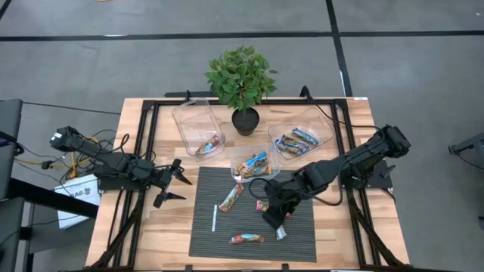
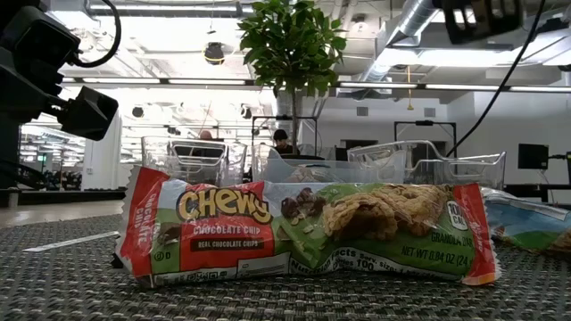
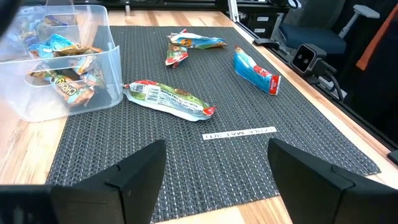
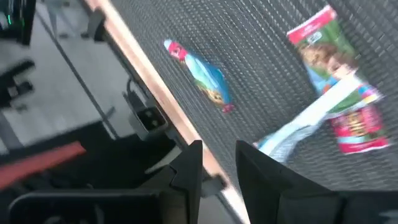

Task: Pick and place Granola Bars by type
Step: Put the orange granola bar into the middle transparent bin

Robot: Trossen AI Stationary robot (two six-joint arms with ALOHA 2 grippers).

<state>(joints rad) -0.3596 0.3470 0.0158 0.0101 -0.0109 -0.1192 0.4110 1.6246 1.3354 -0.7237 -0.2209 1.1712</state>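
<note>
**Sorting partway — about four bars left on the mat**

Nearest me, a shiny blue-and-red granola bar point(image 1: 247, 239) lies loose on the dark woven mat point(image 1: 204, 245). A red-and-green chewy bar point(image 1: 231, 198) sits further in. A couple more lie by my right gripper point(image 1: 274, 217), which is well above the mat — I cannot tell whether it grasps anything. My left gripper point(image 1: 172, 187) hangs released and empty at the mat's left edge. Beyond, on the wooden worktop point(image 1: 151, 242), the clear left tub point(image 1: 185, 121) holds one bar, the clear middle tub point(image 1: 236, 168) several, and the clear right tub point(image 1: 321, 130) blue ones.
</note>
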